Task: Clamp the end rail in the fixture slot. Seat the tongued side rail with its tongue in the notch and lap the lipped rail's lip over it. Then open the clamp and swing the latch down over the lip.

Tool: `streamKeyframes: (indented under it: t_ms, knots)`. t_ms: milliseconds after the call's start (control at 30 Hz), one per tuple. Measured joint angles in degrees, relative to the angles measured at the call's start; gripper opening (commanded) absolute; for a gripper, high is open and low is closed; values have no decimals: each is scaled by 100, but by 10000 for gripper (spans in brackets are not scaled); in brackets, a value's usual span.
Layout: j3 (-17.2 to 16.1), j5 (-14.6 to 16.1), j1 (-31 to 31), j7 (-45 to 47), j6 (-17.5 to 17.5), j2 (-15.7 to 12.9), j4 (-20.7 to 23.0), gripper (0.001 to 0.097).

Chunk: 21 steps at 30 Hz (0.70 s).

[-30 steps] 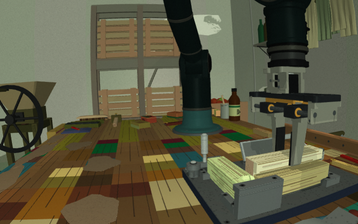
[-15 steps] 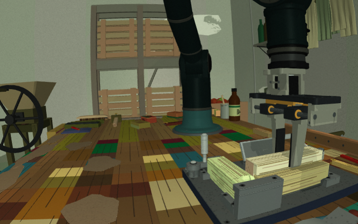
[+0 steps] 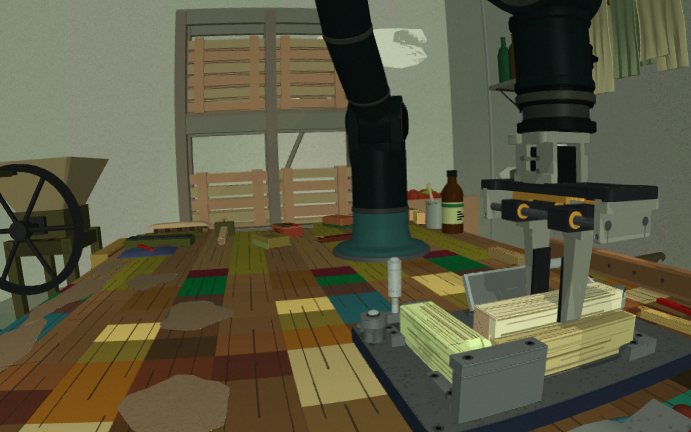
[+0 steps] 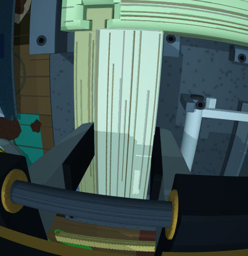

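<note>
The lipped rail (image 3: 546, 307) (image 4: 126, 107) lies on top of the tongued side rail (image 3: 584, 336) (image 4: 83, 95), its near end reaching toward the end rail (image 3: 441, 333) (image 4: 184, 19). The side rail's tongue sits in the end rail's notch (image 4: 99, 18). The lipped rail is held in my closed gripper (image 3: 554, 317) (image 4: 125, 152), gripped across its width near the far end. The end rail lies crosswise in the fixture slot on the grey base plate (image 3: 525, 371). The clamp lever (image 3: 394, 285) (image 4: 190, 136) stands upright at the plate's corner. A grey latch plate (image 3: 492, 285) stands behind the rails.
The arm's base (image 3: 380, 236) stands on the patchwork bench behind the fixture. A grey block (image 3: 498, 376) fronts the plate. A brown bottle (image 3: 452, 204) and cup stand further back, a wooden beam (image 3: 654, 274) runs along the right, and a wheeled hopper (image 3: 20, 225) stands left.
</note>
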State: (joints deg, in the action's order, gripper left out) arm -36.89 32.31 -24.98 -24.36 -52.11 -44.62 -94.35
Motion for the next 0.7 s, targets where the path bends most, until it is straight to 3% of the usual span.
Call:
streamKeyframes:
  t_ms: [700]
  knots:
    - [0, 0, 0, 0, 0, 0, 0, 439]
